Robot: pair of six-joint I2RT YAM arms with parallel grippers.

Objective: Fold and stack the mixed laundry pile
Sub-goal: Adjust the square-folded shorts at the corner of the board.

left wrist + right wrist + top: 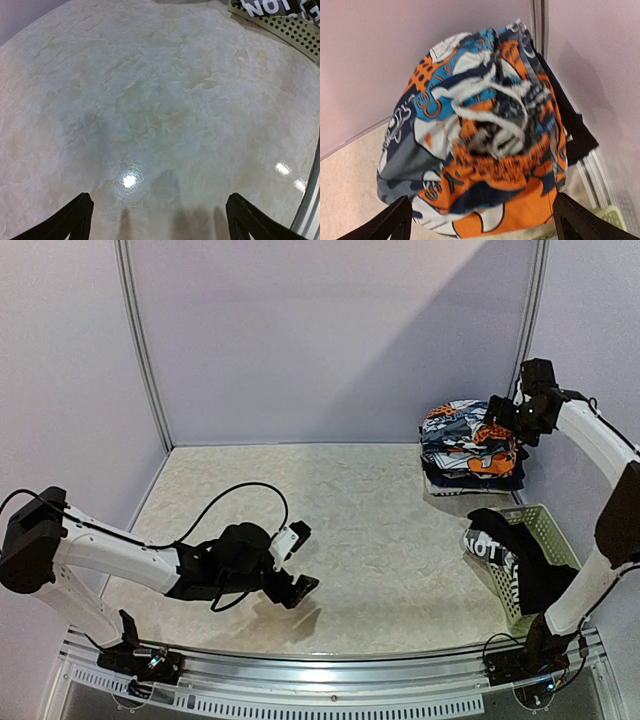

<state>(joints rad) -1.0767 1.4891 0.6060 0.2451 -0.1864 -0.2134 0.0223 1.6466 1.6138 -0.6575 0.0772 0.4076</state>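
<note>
Risk: right gripper [482, 198], wide open, empty like left gripper [159, 197], could snag printed garment [485, 150], toppling stack [470, 478] at far right corner of table [350, 500].

a robotics lab test cell: a left arm [110, 552] and a right arm [590, 435], white and black, bolted to an aluminium rail [330, 665] at the edge of a pale marbled table [380, 540], boxed in by plain lilac panels [330, 340] joined with metal corner posts [145, 350].
</note>
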